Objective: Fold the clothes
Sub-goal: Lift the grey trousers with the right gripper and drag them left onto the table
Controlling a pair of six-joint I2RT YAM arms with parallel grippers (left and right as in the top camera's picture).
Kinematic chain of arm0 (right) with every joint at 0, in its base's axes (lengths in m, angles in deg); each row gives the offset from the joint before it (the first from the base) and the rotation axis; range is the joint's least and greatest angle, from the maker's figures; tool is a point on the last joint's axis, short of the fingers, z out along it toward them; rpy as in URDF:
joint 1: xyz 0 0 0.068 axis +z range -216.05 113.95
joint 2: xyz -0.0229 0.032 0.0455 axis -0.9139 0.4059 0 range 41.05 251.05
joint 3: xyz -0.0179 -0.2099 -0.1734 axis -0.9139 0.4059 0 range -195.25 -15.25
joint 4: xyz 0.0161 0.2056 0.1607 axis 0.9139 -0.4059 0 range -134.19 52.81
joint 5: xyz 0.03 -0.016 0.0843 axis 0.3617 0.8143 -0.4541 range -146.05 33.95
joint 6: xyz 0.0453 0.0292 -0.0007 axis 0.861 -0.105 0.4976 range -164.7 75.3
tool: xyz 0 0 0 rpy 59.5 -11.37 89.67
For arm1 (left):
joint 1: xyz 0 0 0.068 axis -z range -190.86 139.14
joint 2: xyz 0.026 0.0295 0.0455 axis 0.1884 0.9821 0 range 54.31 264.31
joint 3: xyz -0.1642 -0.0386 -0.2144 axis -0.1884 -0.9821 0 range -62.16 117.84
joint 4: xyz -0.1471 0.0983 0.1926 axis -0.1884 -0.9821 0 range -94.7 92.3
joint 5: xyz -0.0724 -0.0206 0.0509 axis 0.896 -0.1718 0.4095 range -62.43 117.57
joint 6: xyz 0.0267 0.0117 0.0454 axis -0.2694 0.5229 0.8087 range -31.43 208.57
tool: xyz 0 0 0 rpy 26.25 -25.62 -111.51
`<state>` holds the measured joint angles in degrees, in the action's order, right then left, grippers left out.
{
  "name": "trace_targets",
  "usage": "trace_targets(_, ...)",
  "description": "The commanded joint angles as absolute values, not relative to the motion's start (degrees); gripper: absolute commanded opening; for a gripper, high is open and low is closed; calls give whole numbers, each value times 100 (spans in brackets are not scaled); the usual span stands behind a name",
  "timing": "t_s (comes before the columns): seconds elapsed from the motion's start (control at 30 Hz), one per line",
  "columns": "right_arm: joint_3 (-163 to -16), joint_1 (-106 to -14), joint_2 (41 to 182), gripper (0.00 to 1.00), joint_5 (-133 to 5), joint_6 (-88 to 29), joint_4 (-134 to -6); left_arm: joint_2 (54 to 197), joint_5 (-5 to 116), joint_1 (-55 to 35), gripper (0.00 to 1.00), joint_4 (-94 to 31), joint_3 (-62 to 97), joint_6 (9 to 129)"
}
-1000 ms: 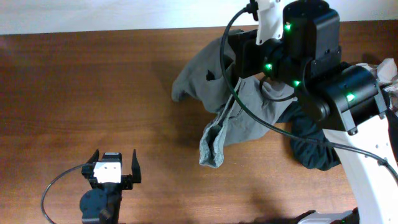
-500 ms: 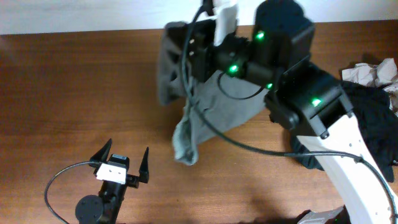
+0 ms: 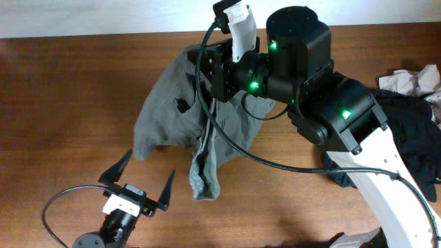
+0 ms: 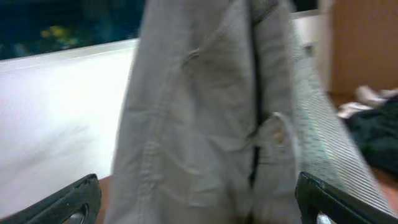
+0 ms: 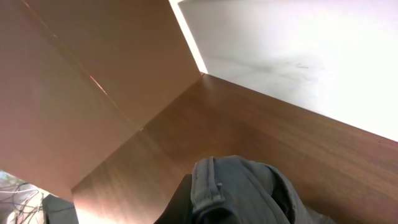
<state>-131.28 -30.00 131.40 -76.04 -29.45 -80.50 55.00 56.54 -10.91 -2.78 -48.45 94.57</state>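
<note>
Where held up over the middle of the bench (image 3: 69, 83), grey-olive shorts (image 3: 169, 110) hanging crumpled, right pincer (image 3: 217, 70) pinching their top edge, left pincer (image 3: 148, 165) spread wide and empty, near front edge

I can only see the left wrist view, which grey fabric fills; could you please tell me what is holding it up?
Observer: The right gripper is shut on the grey-olive shorts, bunched in its grip above the table.
Operator: Is my left gripper touching them?
Observer: No; overhead, the left gripper stands open with a gap to the shorts.
Operator: Anything else nearby?
Observer: Black garments lie at the table's right edge.
</note>
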Motion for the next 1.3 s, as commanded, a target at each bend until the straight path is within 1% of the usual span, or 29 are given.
trace_targets(0.0,-13257,-2995,13116,4,-7481,-2895,-7982,5520,6410,-1063,99,-523,-4746,9239)
trace_targets(0.13,-13257,-2995,13149,4,-7276,-2602,-7969,5718,6410,-1063,99,-1054,-4744,9158)
trace_targets(0.3,-13257,-2995,13269,4,-6548,-2148,-8325,6024,6406,-1063,99,-1122,-4681,9158)
trace_targets(0.47,-13254,-2963,13597,4,-6780,-2194,-8531,6035,6437,-1063,99,-1026,-4679,9158)
trace_targets(0.6,-13272,-3148,13638,4,-5975,-2497,-8489,6035,6445,-1063,99,-1017,-4677,9158)
trace_targets(0.7,-13508,-3680,13437,4,-5851,-2720,-8830,6035,6445,-1065,99,-1013,-4672,9158)
trace_targets(0.9,-14920,-5384,13221,4,-5912,-2799,-9868,6035,6349,-1065,100,-733,-4672,9158)
trace_targets(1.03,-15451,-5972,13221,4,-6231,-2797,-10214,6035,6109,-1065,100,-702,-4672,9153)
trace_targets(1.13,-15449,-5902,13271,4,-6513,-2795,-10305,6035,6030,-1063,100,-740,-4672,9156)
trace_targets(1.27,-15315,-5376,13612,4,-6935,-2786,-10338,6035,6034,-1063,99,-740,-4672,9153)
